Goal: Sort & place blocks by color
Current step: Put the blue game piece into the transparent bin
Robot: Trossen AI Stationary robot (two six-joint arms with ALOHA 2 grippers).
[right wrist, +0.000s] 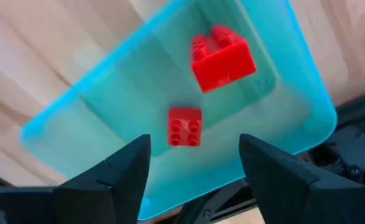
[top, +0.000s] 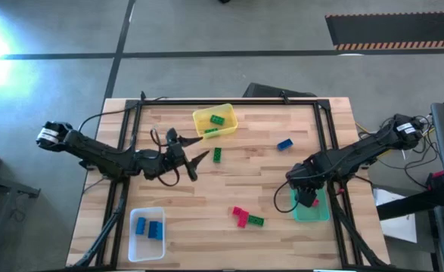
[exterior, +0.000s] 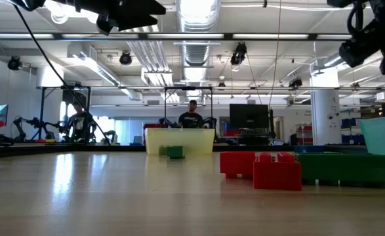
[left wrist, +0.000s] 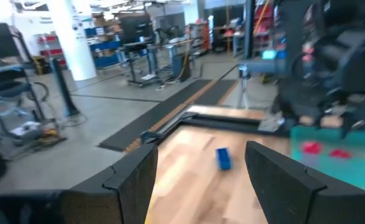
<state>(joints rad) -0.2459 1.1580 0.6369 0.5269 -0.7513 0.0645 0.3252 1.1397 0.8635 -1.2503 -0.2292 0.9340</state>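
Observation:
My right gripper (right wrist: 194, 165) hangs open over the translucent green bin (top: 317, 211) at the table's near right. Inside the bin lie two red blocks, one larger (right wrist: 222, 57) and one small (right wrist: 184, 127), and the gripper touches neither. My left gripper (top: 194, 160) is open above mid-table, level and pointing toward the right side, holding nothing. A green block (top: 217, 154) sits just beyond it. A blue block (left wrist: 223, 158) lies farther right on the wood. Two red blocks (top: 240, 215) and a green block (top: 256, 221) rest together near the front.
The yellow bin (top: 215, 122) at the far middle holds green blocks. The clear bin (top: 140, 245) at the near left holds blue blocks. A black frame (top: 229, 100) rims the table. In the low view, the red blocks (exterior: 261, 169) and green block (exterior: 346, 168) stand close to the camera.

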